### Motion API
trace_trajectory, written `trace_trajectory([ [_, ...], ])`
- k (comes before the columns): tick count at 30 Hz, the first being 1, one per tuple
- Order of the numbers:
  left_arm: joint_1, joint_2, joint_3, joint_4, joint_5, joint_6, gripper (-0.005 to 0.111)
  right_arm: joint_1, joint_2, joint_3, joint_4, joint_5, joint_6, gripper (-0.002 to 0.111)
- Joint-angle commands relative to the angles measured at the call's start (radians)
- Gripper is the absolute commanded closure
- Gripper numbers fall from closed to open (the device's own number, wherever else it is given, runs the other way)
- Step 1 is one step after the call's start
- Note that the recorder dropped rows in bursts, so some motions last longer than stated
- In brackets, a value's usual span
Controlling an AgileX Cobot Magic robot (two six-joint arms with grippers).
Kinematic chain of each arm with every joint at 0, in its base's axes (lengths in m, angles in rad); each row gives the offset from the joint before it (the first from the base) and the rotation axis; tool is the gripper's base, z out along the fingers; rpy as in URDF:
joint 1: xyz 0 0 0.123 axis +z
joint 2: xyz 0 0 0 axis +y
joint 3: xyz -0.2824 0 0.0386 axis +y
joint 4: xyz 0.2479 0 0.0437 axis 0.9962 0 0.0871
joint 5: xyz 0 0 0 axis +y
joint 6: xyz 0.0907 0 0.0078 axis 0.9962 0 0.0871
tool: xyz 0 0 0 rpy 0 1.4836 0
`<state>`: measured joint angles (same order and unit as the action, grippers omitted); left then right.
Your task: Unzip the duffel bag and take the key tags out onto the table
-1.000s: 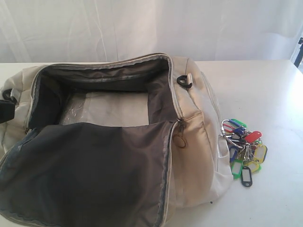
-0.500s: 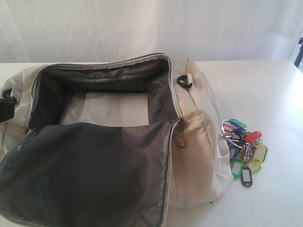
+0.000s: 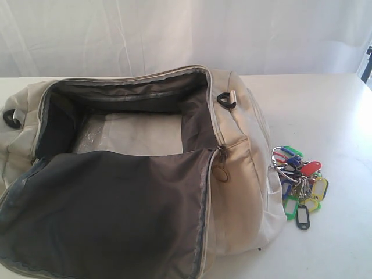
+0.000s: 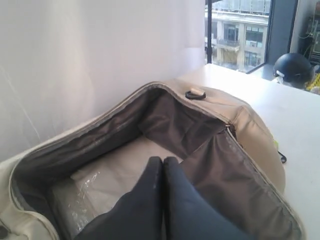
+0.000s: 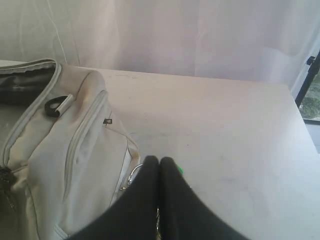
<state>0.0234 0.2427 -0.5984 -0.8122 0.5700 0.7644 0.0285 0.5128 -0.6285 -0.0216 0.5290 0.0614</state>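
Beside the unzipped duffel bag (image 3: 244, 168), key tags (image 3: 301, 187) (on table (image 3: 325, 110)), white curtain (image 3: 174, 35) behind.

I am counting one large cream-white fabric duffel bag (image 3: 244, 174) and one broad white flat table (image 3: 325, 110). On the bag I am counting two black plastic D-rings (image 3: 225, 99) and one round dark zipper pull (image 3: 221, 172). I am counting one bunch of small coloured plastic key tags (image 3: 299, 185) on metal rings. In it I am making out one red, one yellow, one black, at least two green and at least two blue, with overlaps hiding the full number. I am counting two grippers of my own, my left gripper (image 4: 162, 165) and my right gripper (image 5: 159, 164), each showing two black fingers. I am counting one dark rounded helmet (image 4: 294, 69).
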Motion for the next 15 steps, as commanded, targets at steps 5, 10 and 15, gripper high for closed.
trace_trajectory([
  [5, -0.065, -0.243, 0.283, -0.044, -0.318, -0.1, 0.107, -0.008, -0.006, 0.005, -0.002, -0.008, 0.005, 0.108],
  [10, -0.055, -0.235, 0.404, -0.065, -0.369, -0.213, 0.107, -0.008, -0.016, 0.005, -0.002, -0.005, 0.005, 0.108],
  [15, -0.055, -0.233, 0.415, -0.069, -0.371, -0.251, 0.107, -0.008, -0.016, 0.005, -0.002, -0.005, 0.005, 0.108],
])
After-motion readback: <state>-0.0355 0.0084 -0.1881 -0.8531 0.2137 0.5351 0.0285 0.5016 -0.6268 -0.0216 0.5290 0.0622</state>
